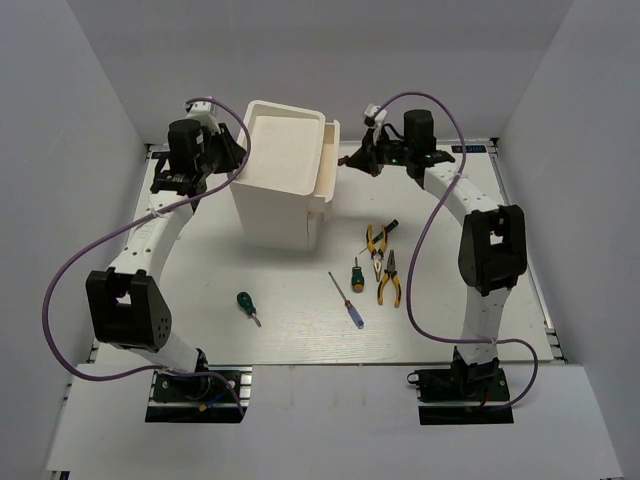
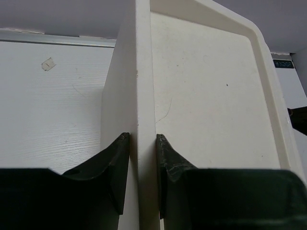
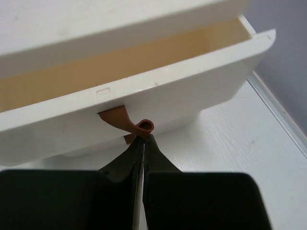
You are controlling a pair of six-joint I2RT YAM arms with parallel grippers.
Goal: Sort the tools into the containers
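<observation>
The left tool (image 2: pixel 142 139) clamps the cabinet (image 1: pixel 270 200) by its left wall; the right tool (image 3: pixel 144 140) is clenched on the brown pull (image 3: pixel 139 127) of the top drawer (image 3: pixel 192 81) — pulled partly out. The pliers (image 1: pixel 389 279) and screwdrivers (image 1: pixel 347 300) lie on the worktop (image 1: pixel 300 335) in front of the cabinet, apart from it.

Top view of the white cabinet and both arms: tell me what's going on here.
The left hand is clamped on an edge of the white cabinet, apparently steadying it. The right hand is shut on the brown pull tab of the top drawer, which stands partly out. The pliers and screwdrivers lie on the table in front of the cabinet; neither hand holds a tool.
</observation>
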